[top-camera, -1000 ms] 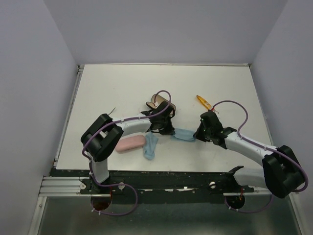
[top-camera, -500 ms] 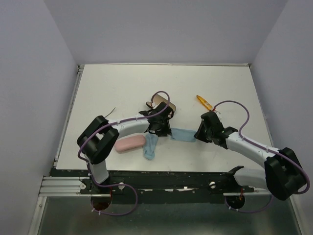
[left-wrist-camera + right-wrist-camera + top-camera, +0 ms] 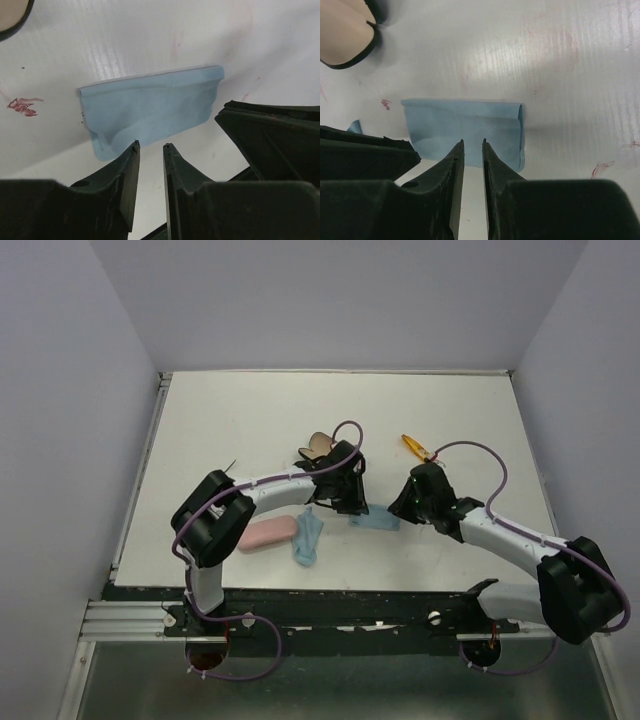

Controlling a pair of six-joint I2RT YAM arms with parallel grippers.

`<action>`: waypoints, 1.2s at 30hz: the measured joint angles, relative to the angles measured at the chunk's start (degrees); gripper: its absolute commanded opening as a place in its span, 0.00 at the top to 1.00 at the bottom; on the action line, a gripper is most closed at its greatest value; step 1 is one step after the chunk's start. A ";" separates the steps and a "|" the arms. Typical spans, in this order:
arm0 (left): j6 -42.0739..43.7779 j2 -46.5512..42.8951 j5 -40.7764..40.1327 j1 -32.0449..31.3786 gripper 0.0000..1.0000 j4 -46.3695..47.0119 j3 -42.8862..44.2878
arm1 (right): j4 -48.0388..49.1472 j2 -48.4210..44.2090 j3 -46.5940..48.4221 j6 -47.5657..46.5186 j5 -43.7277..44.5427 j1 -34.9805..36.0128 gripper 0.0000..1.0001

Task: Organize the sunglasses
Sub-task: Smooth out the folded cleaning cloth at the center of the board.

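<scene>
The orange-yellow folded sunglasses (image 3: 417, 448) lie on the white table behind my right arm, apart from both grippers. A light-blue cloth (image 3: 377, 521) lies flat between the two grippers; it also shows in the left wrist view (image 3: 150, 105) and the right wrist view (image 3: 465, 122). My left gripper (image 3: 353, 506) (image 3: 150, 145) is at the cloth's left edge, its jaws a narrow slit apart with nothing in them. My right gripper (image 3: 399, 512) (image 3: 471, 141) faces it at the cloth's right edge, jaws likewise near together and empty.
An open black case with a beige lining (image 3: 318, 447) lies behind the left gripper. A pink oblong case (image 3: 265, 533) and a second light-blue cloth (image 3: 307, 538) lie near the front left. The table's front edge (image 3: 330, 590) is close below.
My left gripper has turned a little and risen slightly. My right gripper has crept slightly left and back. The cloth, cases and sunglasses have not moved.
</scene>
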 measured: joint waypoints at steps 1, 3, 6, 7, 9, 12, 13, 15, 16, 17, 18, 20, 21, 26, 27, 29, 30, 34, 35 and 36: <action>0.24 0.61 0.20 0.00 0.65 -0.26 -0.02 | 0.26 0.98 0.00 0.04 -0.07 0.00 0.72; 0.68 1.51 0.20 0.00 0.65 -0.81 -0.24 | 0.74 3.10 -0.02 0.24 -0.15 -0.02 0.72; 1.14 1.66 -0.13 0.00 0.64 -1.29 -1.07 | 1.20 4.76 -0.44 0.33 -0.13 -0.20 0.72; 1.29 1.66 -0.31 0.02 0.64 -1.31 -1.40 | 1.25 5.11 -0.59 0.33 -0.13 -0.20 0.72; 1.53 1.66 -0.39 0.07 0.64 -1.73 -1.97 | 1.31 5.46 -1.01 0.33 -0.09 -0.28 0.71; 1.86 1.68 -0.81 0.17 0.62 -2.54 -2.82 | 1.31 5.49 -1.62 0.26 0.04 -0.35 0.71; 1.79 1.66 -1.07 0.26 0.62 -2.51 -3.48 | 1.31 5.49 -1.84 0.24 0.17 -0.35 0.71; 1.90 0.98 -1.18 0.63 0.61 -2.14 -4.31 | 1.29 5.49 -2.29 0.17 0.33 -0.37 0.71; 1.92 0.44 -1.36 0.72 0.60 -2.14 -4.90 | 1.38 5.46 -2.47 0.15 0.35 -0.37 0.71; 2.01 -0.35 -1.70 0.94 0.60 -2.25 -5.68 | 1.40 5.38 -2.51 0.02 0.39 -0.42 0.71; 2.10 -1.01 -2.05 0.98 0.56 -2.54 -6.43 | 1.42 5.35 -2.54 -0.02 0.39 -0.44 0.71; 2.25 -2.49 -2.73 1.03 0.44 -2.91 -7.76 | 1.42 5.27 -2.56 -0.20 0.39 -0.46 0.71; 2.36 -3.43 -3.23 1.03 0.39 -3.21 -8.46 | 1.27 5.09 -2.56 -0.28 0.39 -0.46 0.70; 3.41 -8.31 -6.32 1.55 0.29 -5.46 -9.20 | -0.52 1.73 -2.49 -1.55 0.42 -0.70 0.63; 3.56 -8.79 -6.69 1.75 0.29 -5.79 -8.92 | -0.85 0.83 -2.40 -1.75 0.44 -0.72 0.62; 4.02 -8.85 -7.43 2.01 0.29 -6.40 -7.58 | -1.55 -0.50 -2.08 -2.08 0.83 -0.72 0.61; 4.42 -8.50 -7.72 2.10 0.29 -6.93 -6.56 | -1.88 -0.87 -1.86 -2.19 1.16 -0.72 0.61; 5.99 -3.89 -8.07 2.27 0.36 -7.67 -1.07 | -3.41 -0.83 -1.57 -2.73 2.21 -0.72 0.59; 6.21 -2.95 -8.04 2.27 0.37 -7.69 -0.68 | -3.69 -0.35 -1.44 -2.80 2.34 -0.72 0.59; 6.32 -2.25 -8.04 2.27 0.38 -8.13 -0.28 | -3.82 0.35 -1.14 -2.80 2.40 -0.72 0.59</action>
